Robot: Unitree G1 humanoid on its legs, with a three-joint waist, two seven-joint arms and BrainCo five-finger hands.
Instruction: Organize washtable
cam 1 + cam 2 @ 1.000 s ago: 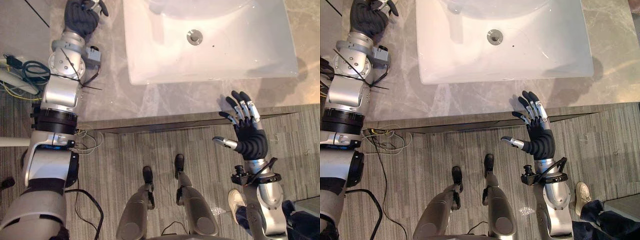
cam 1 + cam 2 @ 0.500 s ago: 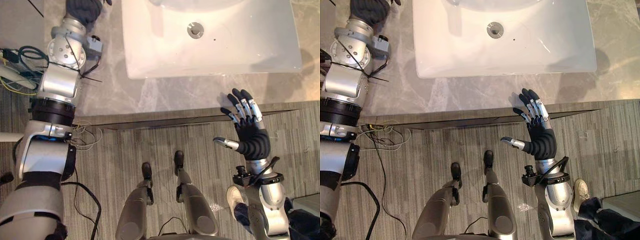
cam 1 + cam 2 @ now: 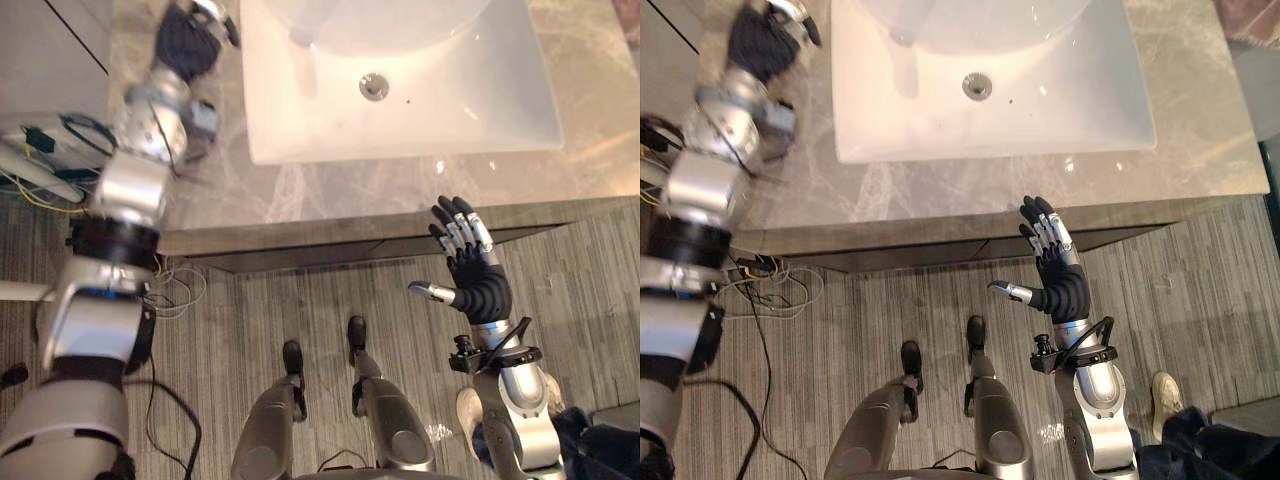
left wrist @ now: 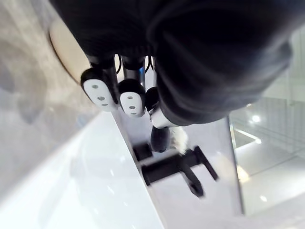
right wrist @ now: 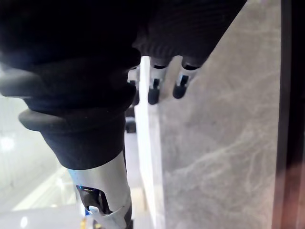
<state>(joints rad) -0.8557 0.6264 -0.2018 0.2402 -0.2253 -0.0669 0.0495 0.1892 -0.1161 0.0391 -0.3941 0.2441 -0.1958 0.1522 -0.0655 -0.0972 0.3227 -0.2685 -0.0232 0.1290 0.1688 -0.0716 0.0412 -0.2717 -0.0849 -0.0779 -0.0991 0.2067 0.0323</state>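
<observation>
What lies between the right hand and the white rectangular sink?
In both eye views, only a bare strip of grey marble countertop separates the open right hand from the white sink basin.

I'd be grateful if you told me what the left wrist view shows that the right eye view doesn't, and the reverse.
The left wrist view adds a black tap and a tan round object. The right eye view adds the drain, the right hand, open, in front of the counter edge, the striped floor and a person's shoe. Both show the white sink, the marble counter and the left hand.
</observation>
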